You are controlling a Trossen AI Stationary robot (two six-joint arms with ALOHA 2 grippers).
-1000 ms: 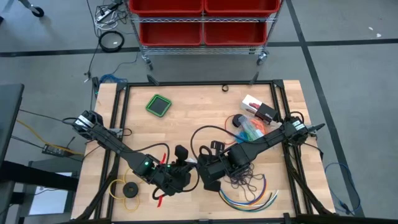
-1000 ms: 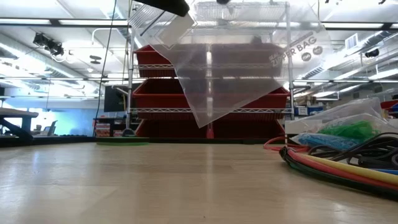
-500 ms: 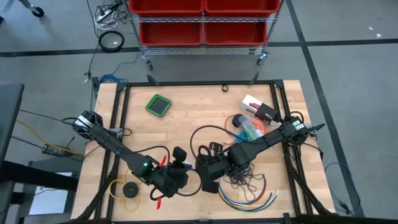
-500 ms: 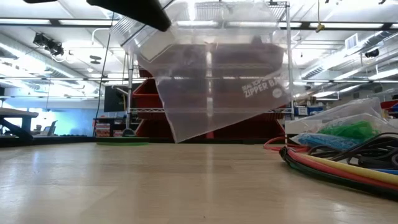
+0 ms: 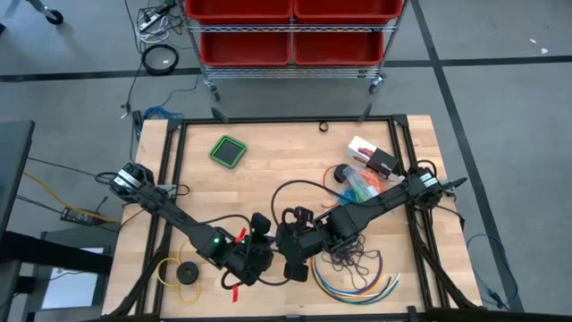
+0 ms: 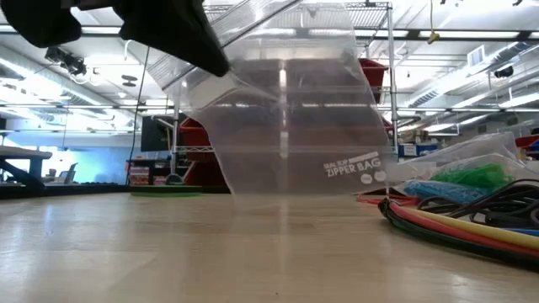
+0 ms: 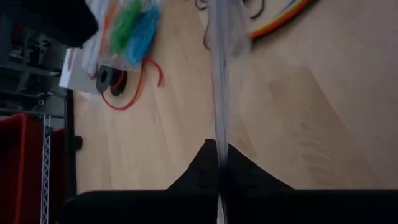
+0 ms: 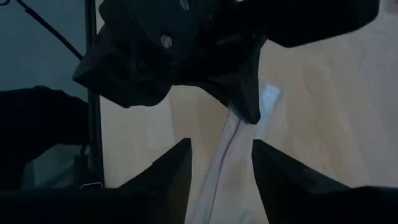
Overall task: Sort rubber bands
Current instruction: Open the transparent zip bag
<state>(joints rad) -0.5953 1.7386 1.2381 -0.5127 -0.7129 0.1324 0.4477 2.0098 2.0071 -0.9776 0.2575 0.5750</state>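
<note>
A clear zipper bag (image 6: 286, 126) hangs over the table's near middle, and my left gripper (image 5: 259, 257) is shut on it. My right gripper (image 5: 290, 258) stands open right beside it. In the right wrist view its two fingers (image 8: 177, 171) flank the bag's edge (image 8: 225, 155); whether they touch it I cannot tell. Orange, green and blue rubber bands (image 5: 362, 185) lie bagged at the right. Loose dark purple rubber bands (image 5: 353, 259) lie near the right arm. My left gripper pinches the bag's upper edge (image 7: 219, 134) between its two shut fingers, near one top corner (image 6: 202, 71). The fingers slant down from the table's left. The bag hangs below them, its lower edge (image 6: 295, 192) down at the tabletop.
Long multicoloured cables (image 5: 357, 284) curve at the near right. A yellow ring with a black disc (image 5: 183, 271) lies near left, a green square lid (image 5: 228, 150) far left, small boxes (image 5: 371, 156) far right. Red racks (image 5: 290, 31) stand beyond the table.
My right gripper has opened and let go of the bag. The freed side of the bag has swung down, so the bag now hangs from my left gripper alone with its lower edge at the table. My left gripper has sunk a little.
</note>
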